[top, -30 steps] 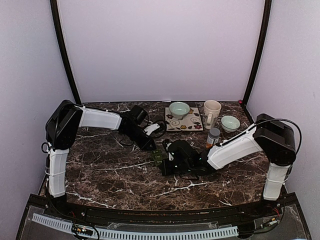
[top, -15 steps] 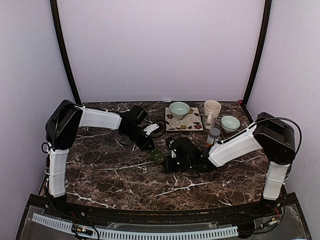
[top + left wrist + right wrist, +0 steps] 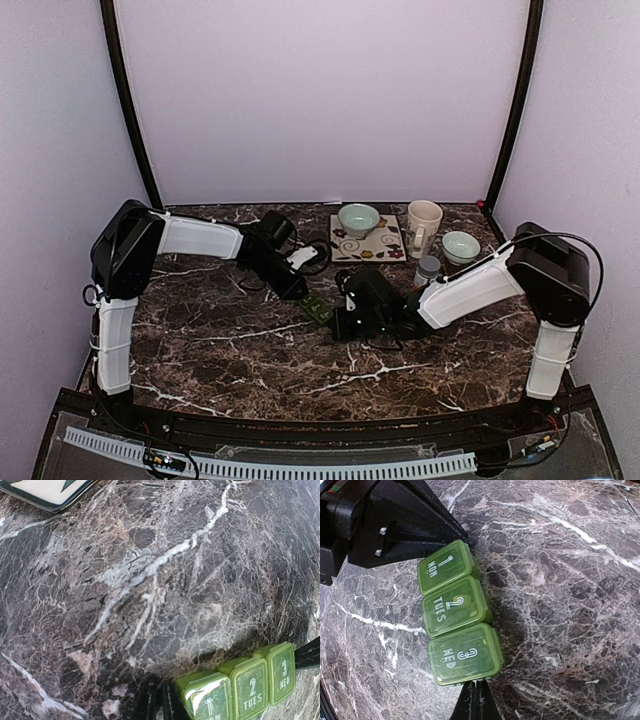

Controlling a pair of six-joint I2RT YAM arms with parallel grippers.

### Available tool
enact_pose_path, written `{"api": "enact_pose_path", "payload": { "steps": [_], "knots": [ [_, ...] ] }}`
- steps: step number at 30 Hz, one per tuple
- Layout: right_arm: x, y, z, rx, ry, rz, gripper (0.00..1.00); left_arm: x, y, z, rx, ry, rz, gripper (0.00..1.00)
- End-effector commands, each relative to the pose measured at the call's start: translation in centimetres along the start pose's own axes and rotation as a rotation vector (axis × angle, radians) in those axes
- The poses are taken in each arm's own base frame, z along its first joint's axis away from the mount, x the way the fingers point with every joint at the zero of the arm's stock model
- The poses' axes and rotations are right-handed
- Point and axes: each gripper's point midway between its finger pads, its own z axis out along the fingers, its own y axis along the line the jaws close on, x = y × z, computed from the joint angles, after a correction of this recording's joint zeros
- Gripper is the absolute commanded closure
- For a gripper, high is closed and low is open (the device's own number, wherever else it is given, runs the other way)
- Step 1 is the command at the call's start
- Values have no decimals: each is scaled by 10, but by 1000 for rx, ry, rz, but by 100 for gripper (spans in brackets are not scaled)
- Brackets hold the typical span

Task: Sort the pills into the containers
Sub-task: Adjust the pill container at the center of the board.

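The containers are one dark-green pill organiser [image 3: 318, 309], a strip of three joined compartments marked 1 MON, 2 TUES and 3 WED, all lids closed. It lies flat on the marble table. My left gripper [image 3: 298, 291] is shut, its fingertips [image 3: 160, 706] right beside the MON end of the organiser [image 3: 240, 685]. My right gripper [image 3: 478, 700] is shut and empty, its tip touching the lid edge at the WED end of the organiser [image 3: 457, 612]. The left gripper's black body [image 3: 395, 525] sits against the MON end. No pills show.
A small white-capped bottle [image 3: 428, 270] stands right of the organiser. Behind are a flowered tile [image 3: 367, 246] with a pale green bowl [image 3: 358, 218], a cream mug [image 3: 423, 226] and a second pale green bowl [image 3: 460, 246]. The tile's corner shows in the left wrist view [image 3: 45, 492].
My right wrist has moved away from the near edge and a little right, its tip staying at the organiser's WED end. The left arm has hardly moved, but the organiser has turned, its WED end swinging away from the near edge.
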Motion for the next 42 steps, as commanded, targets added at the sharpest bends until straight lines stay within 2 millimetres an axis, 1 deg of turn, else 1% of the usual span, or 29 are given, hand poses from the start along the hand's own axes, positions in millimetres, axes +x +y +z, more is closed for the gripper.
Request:
{"api": "enact_pose_path", "payload": {
  "steps": [1,10,18,26,35,38,42],
  "knots": [
    [-25,5,5,-15,-59,3,100,13,-2,-1,-3,51,-30,93],
    [-34,-7,8,10,-63,14,100,13,1,-1,-26,54,-46,92],
    [-46,-16,7,20,-80,25,100,14,2,-1,-34,49,-61,93],
    [-58,-18,10,26,-92,26,100,17,3,-1,-43,50,-68,93],
    [-66,-22,13,33,-92,26,100,17,5,-4,-65,45,-74,92],
    [-66,-23,14,40,-90,25,100,16,11,-5,-98,40,-79,92],
    [-67,-26,12,54,-96,23,100,10,25,-12,-183,11,-97,92]
  ]
}}
